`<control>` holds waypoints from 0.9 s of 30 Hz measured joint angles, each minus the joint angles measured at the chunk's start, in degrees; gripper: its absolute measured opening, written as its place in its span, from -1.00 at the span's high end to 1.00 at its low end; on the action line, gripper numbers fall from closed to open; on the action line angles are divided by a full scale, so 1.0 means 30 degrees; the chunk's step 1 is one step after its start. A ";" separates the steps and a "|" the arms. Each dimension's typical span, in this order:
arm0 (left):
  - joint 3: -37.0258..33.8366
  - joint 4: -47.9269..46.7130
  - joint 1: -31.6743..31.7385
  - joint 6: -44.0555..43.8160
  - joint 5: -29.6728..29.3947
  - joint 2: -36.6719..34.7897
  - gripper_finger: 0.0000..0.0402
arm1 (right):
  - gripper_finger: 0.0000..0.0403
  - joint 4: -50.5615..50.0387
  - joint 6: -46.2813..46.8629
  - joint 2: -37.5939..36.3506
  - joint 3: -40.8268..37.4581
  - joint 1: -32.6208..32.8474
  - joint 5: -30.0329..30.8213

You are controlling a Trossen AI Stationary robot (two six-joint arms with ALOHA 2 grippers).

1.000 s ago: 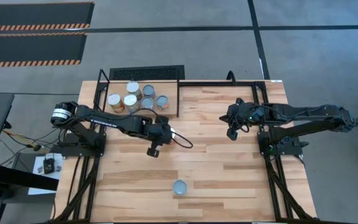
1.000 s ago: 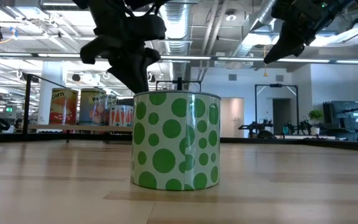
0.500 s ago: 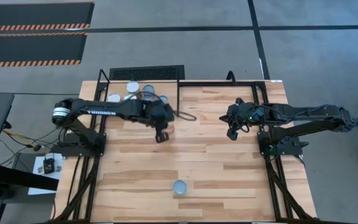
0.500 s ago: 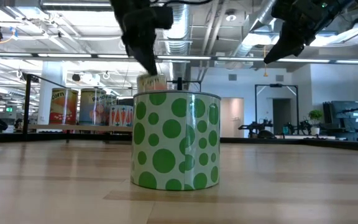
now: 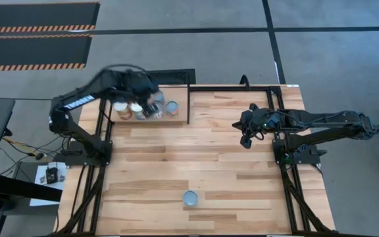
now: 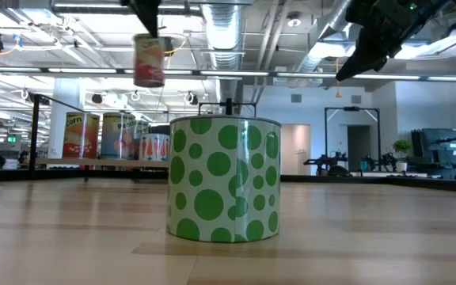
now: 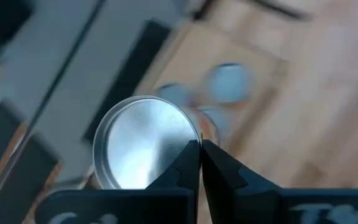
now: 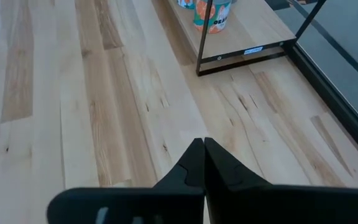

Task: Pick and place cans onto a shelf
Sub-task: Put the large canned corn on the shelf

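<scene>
My left gripper hangs high over the shelf at the table's far left, shut on a can with a red label and a silver top. Several cans stand on the shelf board, seen behind at table height as a row. A green-dotted can stands upright on the table near the front edge. My right gripper waits shut above the table's right half, touching nothing. My left gripper pinches the can's top rim between its two shut fingers, on one side of the lid. The fingers come from above, slanting down. The can hangs below them, nearly upright, lifted well clear of the table and the shelf.
The shelf's thin black rod frame rises around the board; its corner post shows in the right wrist view, with an orange-labelled can behind it. Bare planks lie between the shelf and the dotted can.
My left gripper has risen steeply and swung from mid-table toward the far left corner, over the shelf, rolling as it went. The red-labelled can has come up from the table with it and now hangs high above the shelf.
</scene>
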 joint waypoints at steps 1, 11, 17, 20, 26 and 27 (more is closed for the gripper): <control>0.0065 -0.0391 0.0575 -0.0282 -0.0210 -0.0243 1.00 | 0.94 0.0004 0.0000 0.0000 0.0000 0.0000 0.0004; -0.3901 0.0490 0.8684 -0.0830 0.0962 -0.1819 1.00 | 0.94 0.0023 -0.0038 0.0000 0.0000 0.0000 -0.0002; -0.8111 0.4253 1.1514 -0.1089 0.2577 -0.2563 1.00 | 0.94 0.0043 -0.0044 0.0000 0.0000 0.0000 0.0108; -0.8829 0.5186 1.1928 -0.1126 0.3162 -0.2408 1.00 | 0.94 0.0043 -0.0044 0.0000 0.0000 0.0000 0.0129; -0.8836 0.5893 1.1985 -0.1043 0.3065 -0.2300 1.00 | 0.94 0.0042 -0.0037 0.0000 0.0000 0.0000 0.0151; -0.8836 0.5928 1.1985 -0.1039 0.3034 -0.2332 1.00 | 0.94 0.0042 -0.0055 0.0000 0.0000 0.0000 0.0159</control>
